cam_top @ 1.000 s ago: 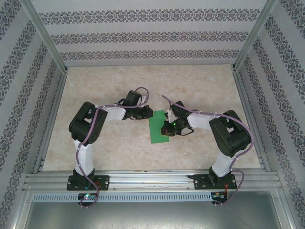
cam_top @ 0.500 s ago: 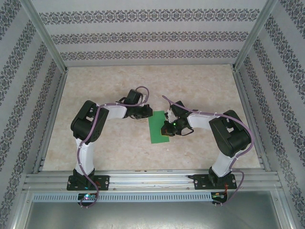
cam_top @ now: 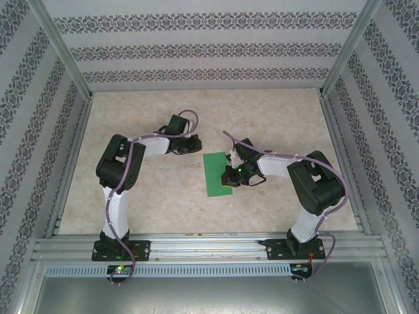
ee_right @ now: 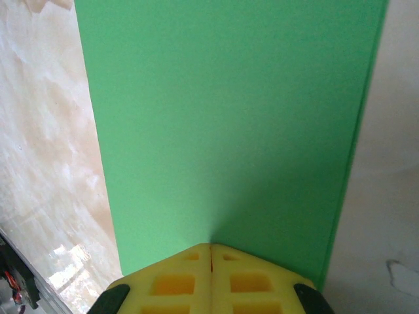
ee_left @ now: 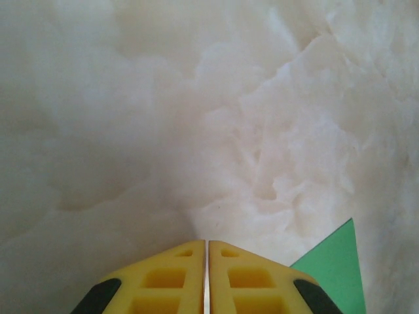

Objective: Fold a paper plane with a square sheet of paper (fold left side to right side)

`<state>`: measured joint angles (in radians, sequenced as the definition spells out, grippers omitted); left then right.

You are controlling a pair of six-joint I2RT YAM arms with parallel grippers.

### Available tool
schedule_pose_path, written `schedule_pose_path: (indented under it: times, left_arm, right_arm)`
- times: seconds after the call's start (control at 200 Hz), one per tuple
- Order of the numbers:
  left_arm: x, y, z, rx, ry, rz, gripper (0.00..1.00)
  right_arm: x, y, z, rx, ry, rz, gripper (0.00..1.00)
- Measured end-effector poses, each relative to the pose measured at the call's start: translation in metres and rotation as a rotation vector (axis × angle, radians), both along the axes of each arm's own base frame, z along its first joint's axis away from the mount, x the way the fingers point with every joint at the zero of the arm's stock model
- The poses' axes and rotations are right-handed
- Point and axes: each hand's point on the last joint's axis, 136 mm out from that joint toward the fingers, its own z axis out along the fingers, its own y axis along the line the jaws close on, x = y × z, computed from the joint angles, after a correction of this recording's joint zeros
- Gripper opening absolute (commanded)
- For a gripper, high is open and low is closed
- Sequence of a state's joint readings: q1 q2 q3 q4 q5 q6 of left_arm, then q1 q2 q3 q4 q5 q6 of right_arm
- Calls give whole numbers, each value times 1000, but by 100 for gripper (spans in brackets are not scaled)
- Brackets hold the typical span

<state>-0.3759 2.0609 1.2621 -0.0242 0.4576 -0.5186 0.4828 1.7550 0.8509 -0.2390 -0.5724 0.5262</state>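
The square sheet of paper [cam_top: 215, 174] is bright green and lies flat on the table as an upright rectangle, narrower than it is tall. No paper plane is in view. My right gripper [cam_top: 227, 177] is shut, its yellow fingertips [ee_right: 196, 256] resting on the sheet [ee_right: 229, 118] near its right edge, where two layers show. My left gripper [cam_top: 191, 146] is shut and holds nothing. It sits over bare table up and to the left of the sheet. In the left wrist view only a corner of the sheet [ee_left: 335, 267] shows, right of the gripper [ee_left: 207, 242].
The beige marbled tabletop [cam_top: 275, 121] is bounded by patterned walls and metal frame posts. An aluminium rail [cam_top: 209, 247] runs along the near edge, with both arm bases on it.
My left gripper has pulled back from the sheet's upper left edge, up and to the left, staying shut. The right gripper and the sheet have not moved.
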Motion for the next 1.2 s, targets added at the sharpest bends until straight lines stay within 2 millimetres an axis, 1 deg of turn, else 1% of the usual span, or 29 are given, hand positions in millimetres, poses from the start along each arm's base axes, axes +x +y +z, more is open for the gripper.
schedule_pose_path:
  times: [0.055, 0.12, 0.21, 0.275, 0.355, 0.465, 0.51, 0.809, 0.954, 1.149, 1.199]
  left_arm:
    - [-10, 0, 5, 4, 1, -7, 11]
    - [-25, -4, 18, 0, -9, -26, 11]
    - [-48, -19, 41, -20, -38, -68, 11]
    - [-65, -31, 52, -36, -47, -100, 11]
    - [-82, -42, 54, -50, -34, -123, 11]
    - [-101, -46, 40, -51, 23, -125, 11]
    - [-105, -46, 33, -47, 45, -122, 11]
    - [-113, -48, -8, -9, 135, -113, 11]
    - [-111, -48, -9, -4, 131, -107, 10]
    - [-110, -48, -9, -1, 129, -105, 10]
    - [-110, -48, -9, -1, 129, -105, 10]
  right_arm:
    - [0, 1, 0, 1, 2, -1, 0]
    - [-1, 2, 0, 2, 5, -1, 0]
    - [-1, 2, 0, 2, 9, -9, 0]
    - [-1, 2, 0, 2, 11, -10, 0]
    - [-1, 2, 0, 2, 10, -11, 0]
    - [-1, 2, 0, 3, 12, -13, 0]
    - [-1, 2, 0, 3, 12, -14, 0]
    - [-1, 2, 0, 3, 11, -13, 0]
    - [-1, 2, 1, 4, 10, -13, 0]
    - [0, 2, 3, 6, 16, -31, 19]
    - [1, 3, 7, 12, 8, -35, 24]
